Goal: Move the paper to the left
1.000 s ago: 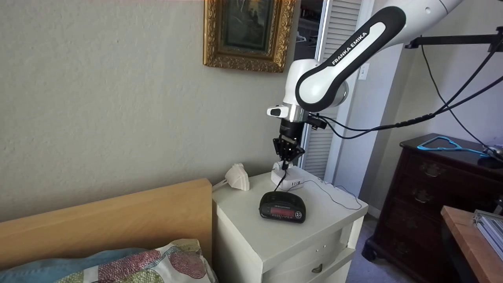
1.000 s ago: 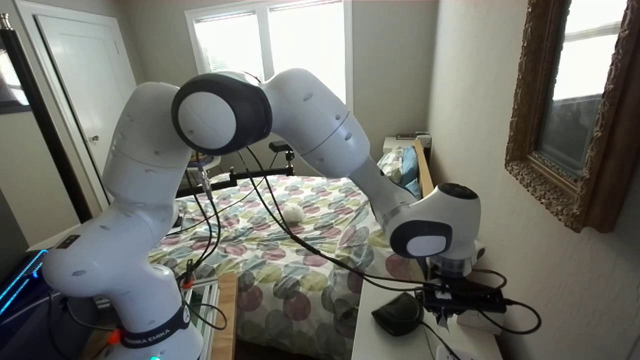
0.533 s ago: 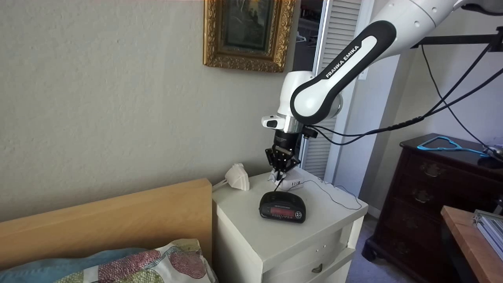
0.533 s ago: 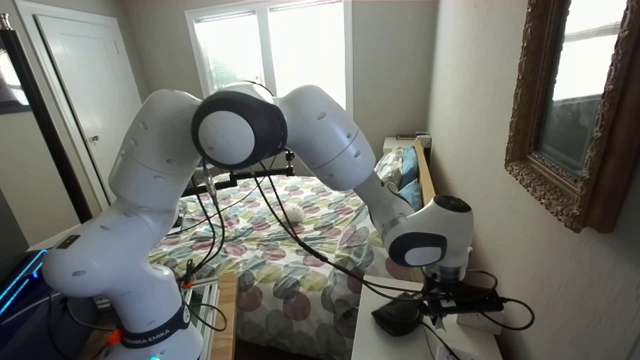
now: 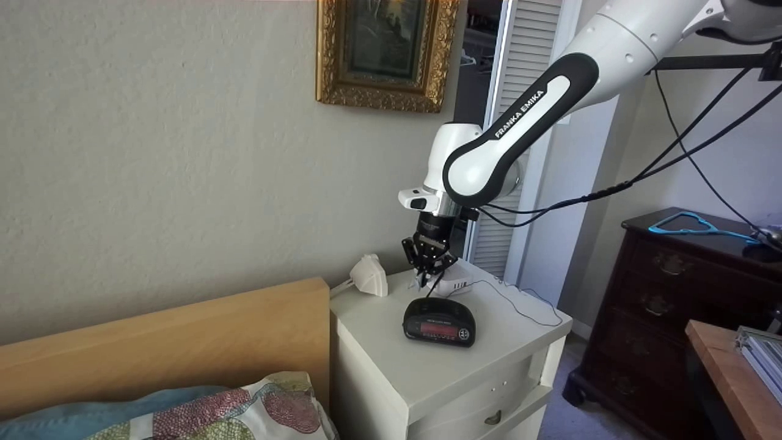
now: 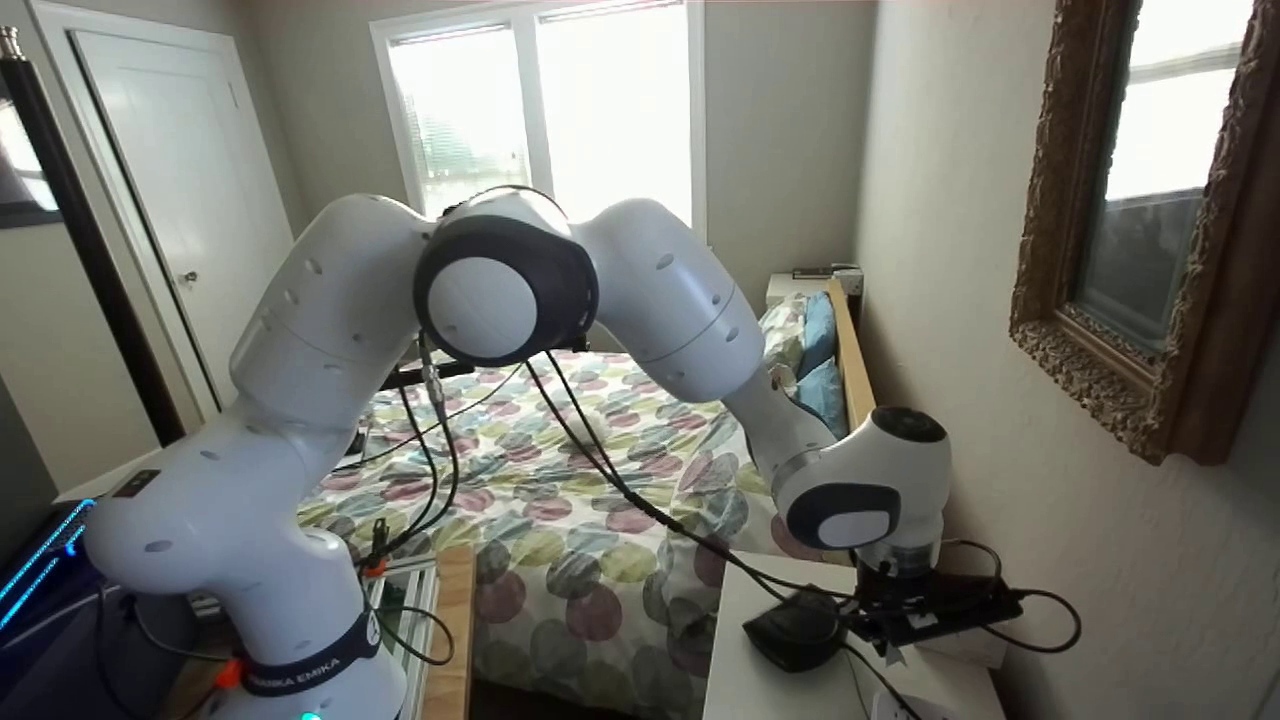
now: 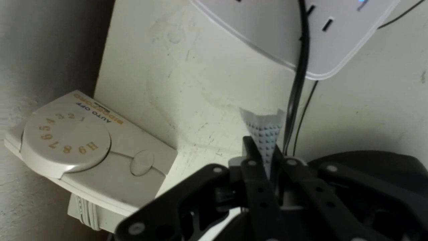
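The gripper (image 7: 263, 150) has its jaws clenched on the paper (image 7: 266, 129), whose narrow end lies between them while the wider, dotted end flares out past them. In an exterior view the paper shows as a small pale tip beneath the gripper, over the far part of the nightstand (image 5: 372, 324); I cannot tell whether it touches the top. In the wrist view a black cord (image 7: 298, 77) passes just beside it. Seen in an exterior view, a white box with slots (image 5: 457, 281) sits just to the right of the paper, and the dark alarm clock (image 5: 437, 327) stands nearer, its red display facing the near side. To the left, near the wall (image 5: 183, 153), is a cream-white control (image 5: 369, 276) with a numbered round dial (image 7: 75, 140), readable in the wrist view. Farther left runs the wooden headboard (image 5: 183, 333), with a patterned pillow (image 5: 287, 406) on its near side. The arm (image 5: 525, 116) slants in from the right, beside a gilt-framed picture (image 5: 388, 101) on the wall; well apart on the far right stands a dark dresser (image 5: 678, 287) with a blue hanger (image 5: 690, 230) on it.
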Controlling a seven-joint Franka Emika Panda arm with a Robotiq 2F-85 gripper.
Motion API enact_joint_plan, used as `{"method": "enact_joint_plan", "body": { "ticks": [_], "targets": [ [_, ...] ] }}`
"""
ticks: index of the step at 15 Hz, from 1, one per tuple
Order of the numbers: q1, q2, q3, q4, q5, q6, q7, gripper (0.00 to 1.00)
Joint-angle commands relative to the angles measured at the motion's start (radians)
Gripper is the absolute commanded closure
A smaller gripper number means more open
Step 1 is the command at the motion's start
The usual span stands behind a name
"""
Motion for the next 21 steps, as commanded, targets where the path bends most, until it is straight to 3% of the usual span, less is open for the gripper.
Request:
{"method": "enact_joint_plan", "body": {
  "ticks": [1,4,5,7,15,18,21],
  "targets": [
    [0.007,0.053,-0.006,0.051,-0.028,0.049,-0.062,0.96],
    [0.017,0.074,-0.015,0.059,-0.044,0.090,-0.085,0.95],
    [0.019,0.080,-0.018,0.060,-0.049,0.106,-0.086,0.67],
    [0.023,0.087,-0.022,0.062,-0.060,0.126,-0.087,0.61],
    [0.124,0.026,-0.130,0.038,-0.109,0.107,0.055,0.05],
    [0.204,-0.035,-0.204,0.020,-0.112,-0.002,0.249,0.00],
    [0.239,-0.099,-0.220,0.011,-0.115,-0.152,0.410,0.00]
  ]
}}
